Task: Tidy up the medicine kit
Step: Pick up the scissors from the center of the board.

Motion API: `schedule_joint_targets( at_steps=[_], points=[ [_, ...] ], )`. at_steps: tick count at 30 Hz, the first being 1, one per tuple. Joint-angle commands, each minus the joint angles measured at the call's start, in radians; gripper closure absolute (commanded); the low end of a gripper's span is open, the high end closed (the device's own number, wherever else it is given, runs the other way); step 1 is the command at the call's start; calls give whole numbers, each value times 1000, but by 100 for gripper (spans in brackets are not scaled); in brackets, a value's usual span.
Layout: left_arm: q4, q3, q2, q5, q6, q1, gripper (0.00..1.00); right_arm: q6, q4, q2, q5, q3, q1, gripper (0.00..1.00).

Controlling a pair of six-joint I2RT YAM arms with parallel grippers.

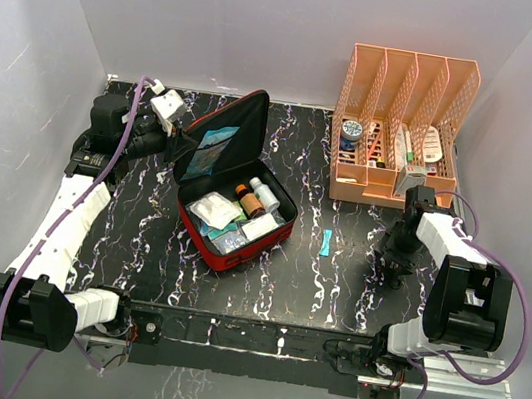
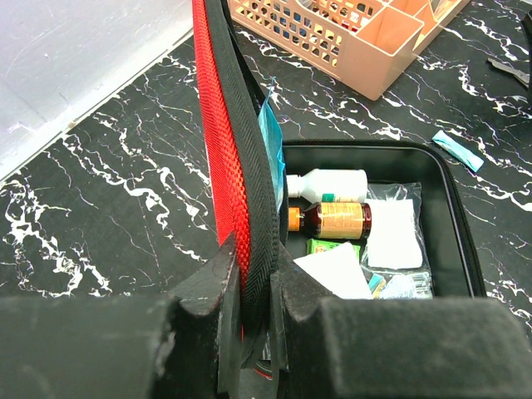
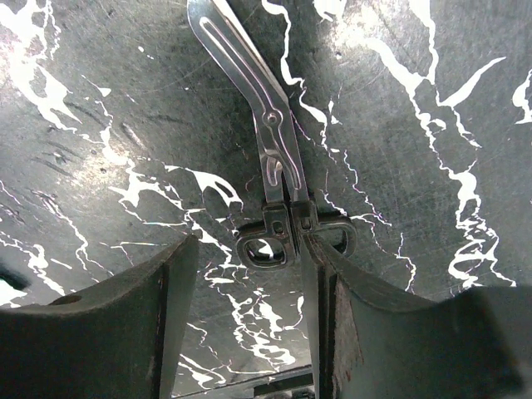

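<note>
Two claws: scissors pickup in hand.
Left claw clamps the lid of the medicine kit; right claw, fingers apart, straddles the bandage scissors on the bench; next, squeeze and lift.

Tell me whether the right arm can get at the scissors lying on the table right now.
Probably yes. The right gripper hangs open just over the scissors, with one handle loop seemingly between its fingers and nothing else in the way.

Plain white walls close in the back and both sides. The table is black with white marble veining, under even, soft light.
</note>
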Motion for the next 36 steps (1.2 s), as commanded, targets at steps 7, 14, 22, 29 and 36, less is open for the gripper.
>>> schedule_joint_targets(
  at_steps=[7,14,22,29,36],
  points=[
    [-50,26,8,50,0,-10,100,29,74,-5,-17,-47,-4,51],
    [-50,31,12,53,2,-11,100,59,113,-23,-63,-87,-3,53],
    [-53,34,12,55,1,-10,100,114,149,-47,-136,-105,11,53],
    [-56,33,11,59,1,-10,100,163,140,-59,-171,-60,28,54],
    [-64,30,3,55,5,-10,100,71,0,-47,-68,154,28,53]
  ],
)
